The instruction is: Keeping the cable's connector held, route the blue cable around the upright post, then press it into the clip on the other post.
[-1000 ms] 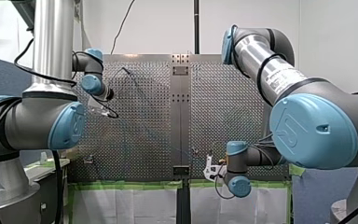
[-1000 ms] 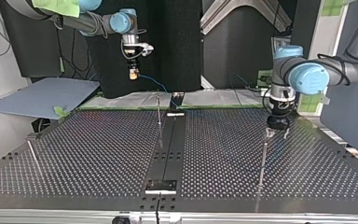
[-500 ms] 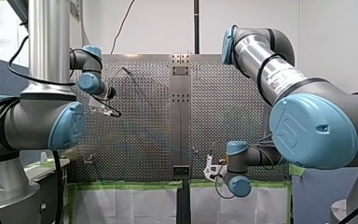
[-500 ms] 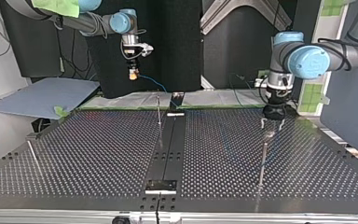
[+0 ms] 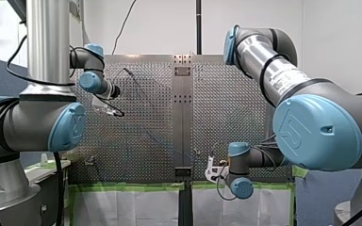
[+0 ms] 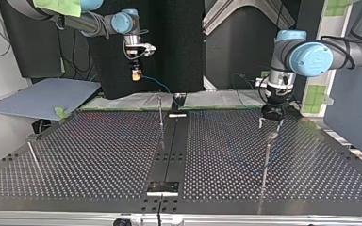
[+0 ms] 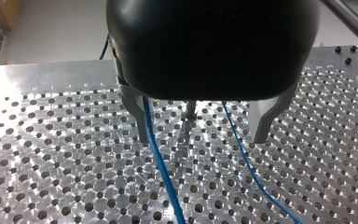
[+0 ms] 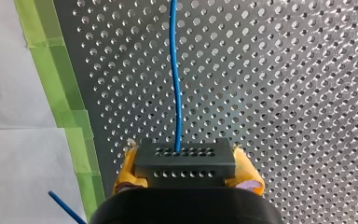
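Right wrist view: the connector (image 8: 185, 161) is clamped between the right gripper's (image 8: 188, 173) yellow pads, the blue cable (image 8: 175, 84) running ahead over the perforated table (image 8: 284, 93). The left gripper (image 7: 201, 140) is held open above a post (image 7: 190, 109), with cable strands passing on either side. Routing is judged underway, clipping not yet done.

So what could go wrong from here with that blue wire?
1. My left gripper is open over the post and grips nothing. The blue cable runs loose on both sides of the post, so a pull might lift it off the top.
2. My right gripper holds the connector only between its yellow pads. A hard tug on the cable could possibly drag it out.
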Robot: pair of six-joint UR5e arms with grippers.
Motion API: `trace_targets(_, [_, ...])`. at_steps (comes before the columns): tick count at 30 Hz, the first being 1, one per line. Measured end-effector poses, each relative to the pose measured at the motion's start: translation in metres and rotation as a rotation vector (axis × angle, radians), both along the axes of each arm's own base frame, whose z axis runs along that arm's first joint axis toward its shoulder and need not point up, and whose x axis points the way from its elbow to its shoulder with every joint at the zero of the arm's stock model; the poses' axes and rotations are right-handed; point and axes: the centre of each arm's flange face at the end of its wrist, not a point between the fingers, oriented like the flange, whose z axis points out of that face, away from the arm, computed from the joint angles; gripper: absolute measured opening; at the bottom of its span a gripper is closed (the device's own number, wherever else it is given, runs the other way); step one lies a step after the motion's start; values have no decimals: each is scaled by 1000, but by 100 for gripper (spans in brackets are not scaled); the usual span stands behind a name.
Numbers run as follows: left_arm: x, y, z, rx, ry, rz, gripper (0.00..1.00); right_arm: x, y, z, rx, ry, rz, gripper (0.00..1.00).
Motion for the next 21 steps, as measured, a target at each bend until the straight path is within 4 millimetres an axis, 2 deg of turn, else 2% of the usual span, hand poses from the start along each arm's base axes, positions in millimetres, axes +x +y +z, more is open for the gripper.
trace_targets(8, [-9,3,21,22,-39,41,100,1,0,1,-4,-2,3,0])
trace_targets(16, [-12,5,29,58,-60,59,100,4,-1,1,-8,-6,13,0])
trace_targets(21, [-18,2,42,73,-86,53,100,4,-1,2,-9,-7,15,0])
